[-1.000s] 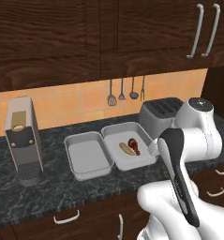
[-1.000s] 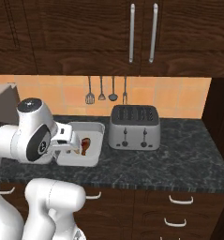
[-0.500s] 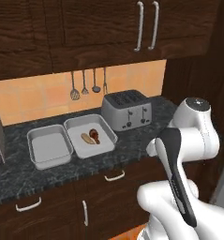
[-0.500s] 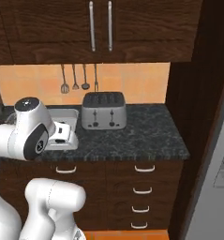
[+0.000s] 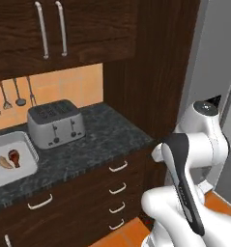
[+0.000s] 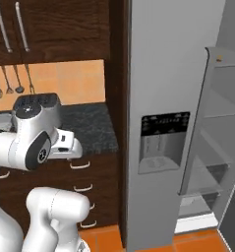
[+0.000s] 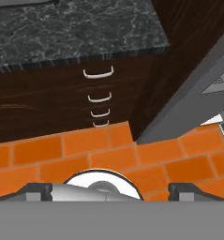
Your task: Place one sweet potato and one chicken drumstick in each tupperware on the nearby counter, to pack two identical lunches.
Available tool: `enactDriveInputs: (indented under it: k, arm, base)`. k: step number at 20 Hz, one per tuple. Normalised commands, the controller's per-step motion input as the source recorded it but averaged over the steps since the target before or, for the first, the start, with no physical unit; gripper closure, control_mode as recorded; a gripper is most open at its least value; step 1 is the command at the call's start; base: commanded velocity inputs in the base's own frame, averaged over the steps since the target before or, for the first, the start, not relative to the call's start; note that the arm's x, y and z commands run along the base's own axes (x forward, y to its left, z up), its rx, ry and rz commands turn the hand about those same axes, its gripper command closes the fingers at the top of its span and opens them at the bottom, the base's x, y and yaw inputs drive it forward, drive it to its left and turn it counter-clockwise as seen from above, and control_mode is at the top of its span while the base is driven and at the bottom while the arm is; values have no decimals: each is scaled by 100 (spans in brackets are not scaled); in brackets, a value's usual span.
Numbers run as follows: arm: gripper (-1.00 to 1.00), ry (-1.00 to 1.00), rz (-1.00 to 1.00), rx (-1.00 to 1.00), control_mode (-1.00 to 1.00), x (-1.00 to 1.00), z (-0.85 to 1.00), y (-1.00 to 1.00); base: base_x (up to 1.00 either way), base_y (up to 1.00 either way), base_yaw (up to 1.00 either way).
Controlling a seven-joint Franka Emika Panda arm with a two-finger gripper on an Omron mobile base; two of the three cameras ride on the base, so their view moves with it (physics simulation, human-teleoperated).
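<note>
One tupperware (image 5: 32, 153) lies on the counter (image 5: 102, 140) at the far left edge of the left base view. It holds a tan sweet potato (image 5: 4, 162) and a red-brown chicken drumstick (image 5: 14, 156) side by side. My gripper (image 7: 111, 191) is away from the counter and points down at the orange floor. Its fingertips (image 7: 38, 190) stand wide apart, open, with nothing between them. In the hand view the counter (image 7: 76, 28) runs along the top, above its drawers.
A silver toaster (image 5: 54, 123) stands right of the tray. A tall dark wood panel (image 5: 155, 72) ends the counter. Beyond it is a grey fridge (image 6: 163, 123) with its door (image 6: 222, 138) swung open. Orange tiled floor (image 7: 48, 150) lies in front of the drawers (image 5: 118, 185).
Both base views have swung right, so the camera moved: toaster and trays slid left, one tray left the picture, and the fridge came into view. The gripper stays open.
</note>
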Motion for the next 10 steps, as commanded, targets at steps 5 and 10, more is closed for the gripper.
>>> enactDriveInputs:
  k: [5,10]
  arm:
    - [-100,0,0,0,100,0,0,0]
    - [-100,0,0,0,100,0,0,0]
  base:
    - [15,-100,-18]
    - [18,-100,-1]
